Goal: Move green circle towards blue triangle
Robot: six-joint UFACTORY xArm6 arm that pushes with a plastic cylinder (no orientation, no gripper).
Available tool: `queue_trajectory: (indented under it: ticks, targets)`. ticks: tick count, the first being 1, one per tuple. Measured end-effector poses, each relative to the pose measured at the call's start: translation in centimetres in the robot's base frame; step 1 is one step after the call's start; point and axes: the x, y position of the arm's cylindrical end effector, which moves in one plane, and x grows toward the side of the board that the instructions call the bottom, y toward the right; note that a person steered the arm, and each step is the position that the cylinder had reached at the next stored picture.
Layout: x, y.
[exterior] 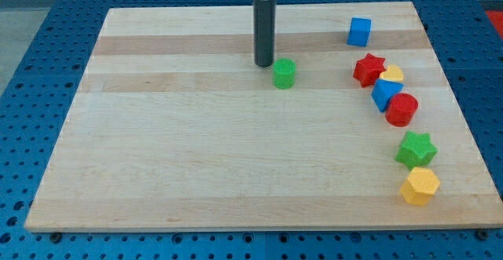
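The green circle [284,73] sits on the wooden board [196,150] a little above the middle, towards the view's top. My tip [264,64] stands just left of it and slightly above, close to it or touching. The blue triangle [384,93] lies at the view's right, wedged between the red star [368,69], the yellow block [393,74] and the red circle [402,109]. The green circle is well to the left of the blue triangle.
A blue cube [359,31] stands near the top right. A green star [415,148] and a yellow hexagon [420,185] lie at the lower right. The blue perforated table surrounds the board.
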Motion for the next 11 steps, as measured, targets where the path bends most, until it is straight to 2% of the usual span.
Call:
queue_trajectory:
  ticks: [1,2,5,6,7,8,9,10,11]
  targets:
    - [0.1,-1.5]
    - [1.2,-0.2]
    - [11.9,11.8]
    - [13.2,12.5]
    - [13.3,10.7]
    - [12.9,4.7]
    - [8.9,1.6]
    - [3.4,1.6]
    - [3.4,3.4]
